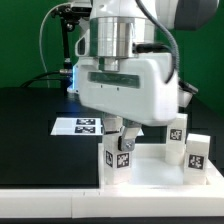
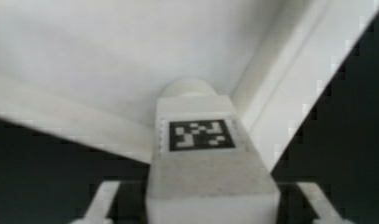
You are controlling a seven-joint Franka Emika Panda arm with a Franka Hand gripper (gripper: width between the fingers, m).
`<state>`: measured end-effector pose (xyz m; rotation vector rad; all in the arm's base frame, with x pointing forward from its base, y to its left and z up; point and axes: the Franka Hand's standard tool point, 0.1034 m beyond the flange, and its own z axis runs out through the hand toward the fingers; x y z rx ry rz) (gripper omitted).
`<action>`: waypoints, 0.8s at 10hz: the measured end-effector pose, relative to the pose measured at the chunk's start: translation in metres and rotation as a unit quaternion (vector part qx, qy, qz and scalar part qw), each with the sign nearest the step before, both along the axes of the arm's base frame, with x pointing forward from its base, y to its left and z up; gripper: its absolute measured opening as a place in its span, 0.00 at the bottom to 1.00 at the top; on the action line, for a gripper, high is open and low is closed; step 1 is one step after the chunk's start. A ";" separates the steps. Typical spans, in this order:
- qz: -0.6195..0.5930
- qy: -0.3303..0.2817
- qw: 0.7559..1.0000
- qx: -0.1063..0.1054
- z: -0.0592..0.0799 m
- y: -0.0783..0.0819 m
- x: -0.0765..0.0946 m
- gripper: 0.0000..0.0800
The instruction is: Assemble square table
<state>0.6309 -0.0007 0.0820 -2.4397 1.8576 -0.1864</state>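
The square table top lies white and flat at the exterior view's lower right; its rim also shows in the wrist view. A white tagged leg stands upright at the top's corner on the exterior view's left, and it fills the middle of the wrist view. My gripper is directly over this leg. In the wrist view my gripper straddles the leg with its fingers on either side. It is closed on the leg.
Two more tagged legs stand upright on the far right of the top. The marker board lies on the black table behind and to the exterior view's left. A black stand with cables is at the back left.
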 end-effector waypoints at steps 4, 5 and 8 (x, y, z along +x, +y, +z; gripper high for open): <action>-0.285 -0.004 0.956 0.076 0.000 0.002 0.001 0.36; -0.310 -0.002 0.947 0.079 -0.001 0.000 0.000 0.36; -0.314 0.001 0.946 0.079 -0.003 -0.001 -0.001 0.36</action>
